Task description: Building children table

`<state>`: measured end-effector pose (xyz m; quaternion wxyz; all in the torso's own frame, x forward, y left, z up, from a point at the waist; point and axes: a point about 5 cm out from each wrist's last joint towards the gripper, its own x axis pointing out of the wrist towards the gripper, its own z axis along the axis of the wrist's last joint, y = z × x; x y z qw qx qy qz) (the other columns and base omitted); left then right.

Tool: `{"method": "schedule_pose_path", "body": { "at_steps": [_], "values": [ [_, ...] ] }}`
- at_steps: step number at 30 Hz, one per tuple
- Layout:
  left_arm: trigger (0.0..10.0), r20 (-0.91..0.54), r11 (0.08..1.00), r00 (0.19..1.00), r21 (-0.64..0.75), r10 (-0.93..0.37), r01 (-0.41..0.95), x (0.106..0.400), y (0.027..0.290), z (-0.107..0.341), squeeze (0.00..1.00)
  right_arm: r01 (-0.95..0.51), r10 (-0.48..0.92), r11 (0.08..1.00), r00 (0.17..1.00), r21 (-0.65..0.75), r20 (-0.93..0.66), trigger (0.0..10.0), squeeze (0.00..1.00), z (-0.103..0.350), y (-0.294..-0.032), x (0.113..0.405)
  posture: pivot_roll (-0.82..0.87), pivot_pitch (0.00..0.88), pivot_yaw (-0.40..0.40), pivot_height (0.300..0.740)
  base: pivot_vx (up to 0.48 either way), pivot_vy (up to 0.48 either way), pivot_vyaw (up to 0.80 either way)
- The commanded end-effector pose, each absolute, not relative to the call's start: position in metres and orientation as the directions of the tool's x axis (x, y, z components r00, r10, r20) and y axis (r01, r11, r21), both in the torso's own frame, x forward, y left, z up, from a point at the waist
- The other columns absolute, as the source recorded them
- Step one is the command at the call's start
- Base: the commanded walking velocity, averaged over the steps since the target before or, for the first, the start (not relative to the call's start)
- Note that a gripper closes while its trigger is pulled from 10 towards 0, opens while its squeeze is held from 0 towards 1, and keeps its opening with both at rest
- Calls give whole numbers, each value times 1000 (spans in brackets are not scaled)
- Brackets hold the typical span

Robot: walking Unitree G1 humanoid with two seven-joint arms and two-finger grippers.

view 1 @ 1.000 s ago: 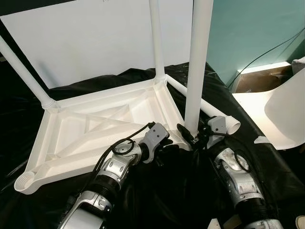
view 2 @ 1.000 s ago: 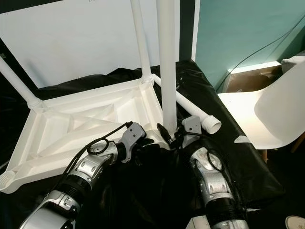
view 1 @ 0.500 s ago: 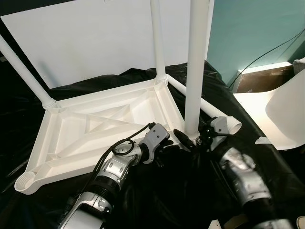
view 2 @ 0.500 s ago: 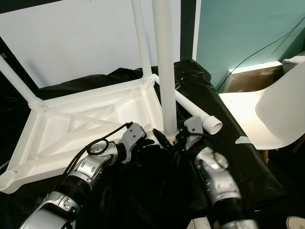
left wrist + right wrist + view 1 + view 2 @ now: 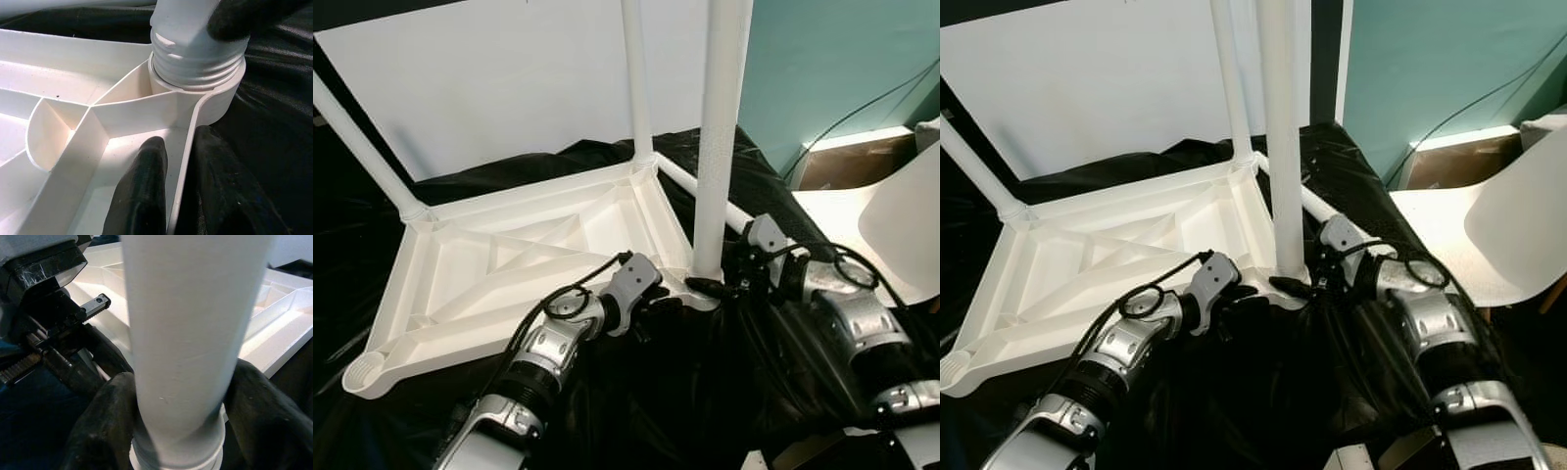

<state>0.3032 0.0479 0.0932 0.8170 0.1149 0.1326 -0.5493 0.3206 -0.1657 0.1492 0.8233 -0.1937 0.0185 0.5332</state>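
Note:
The white table top (image 5: 509,264) lies upside down on black cloth. Two white legs (image 5: 636,78) stand in its far corner sockets. A third leg (image 5: 717,147) stands upright at the near right corner, its threaded end (image 5: 195,58) in the socket (image 5: 217,100). My right gripper (image 5: 710,284) is shut on this leg just above the socket, black fingers (image 5: 105,426) on either side. My left gripper (image 5: 656,299) is shut on the table top's rim beside that socket, with one finger (image 5: 146,191) inside the rim and one outside. The near left socket (image 5: 362,374) holds nothing.
A loose white leg (image 5: 729,211) lies on the cloth behind the right wrist. A white chair (image 5: 901,225) stands at the right. A white board (image 5: 489,88) leans behind the table top. By the teal wall sits a cardboard box (image 5: 852,162).
My right forearm has swung from below the leg round to its right, with the wrist turning about the leg. The leg still stands upright in the socket. The left arm has held still.

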Motion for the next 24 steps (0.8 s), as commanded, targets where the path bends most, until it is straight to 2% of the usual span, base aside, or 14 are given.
{"method": "schedule_pose_path", "body": {
  "at_steps": [1,11,14,16,17,19,20,22,24],
  "values": [
    [10000,-447,365,307,-48,-840,930,289,51,63,0,-952,910,198,267,-232,-318,0,0,131,-147,309,13,0,75,740,0,0,0],
    [10000,-447,361,304,-46,-841,931,291,51,65,0,-957,913,209,264,-200,-312,0,0,130,-152,309,1,0,83,740,0,0,0],
    [10000,-447,356,299,-46,-843,933,291,50,65,0,-952,918,257,294,-167,-266,0,0,127,-148,308,-2,0,83,740,0,0,0],
    [10000,-445,351,296,-45,-845,935,291,48,66,0,-895,895,419,435,-154,-97,0,0,133,-132,311,0,0,81,740,0,0,0],
    [10000,-445,351,296,-45,-845,935,291,48,66,0,-895,895,419,435,-154,-97,0,0,133,-132,311,0,0,81,740,0,0,0],
    [10000,-444,352,297,-44,-846,935,291,48,66,0,-810,817,576,575,-111,49,0,0,134,-108,304,2,0,79,740,0,0,0],
    [10000,-444,352,297,-44,-846,935,291,48,66,0,-810,817,576,575,-111,49,0,0,134,-108,304,2,0,79,740,0,0,0],
    [10000,-445,354,299,-44,-844,934,291,49,66,0,-751,755,656,649,-81,98,0,0,129,-95,297,1,0,80,740,0,0,0],
    [10000,-446,354,299,-44,-844,934,291,49,66,0,-728,731,682,674,-74,103,0,0,126,-93,295,-1,0,80,740,0,0,0]
  ]
}}
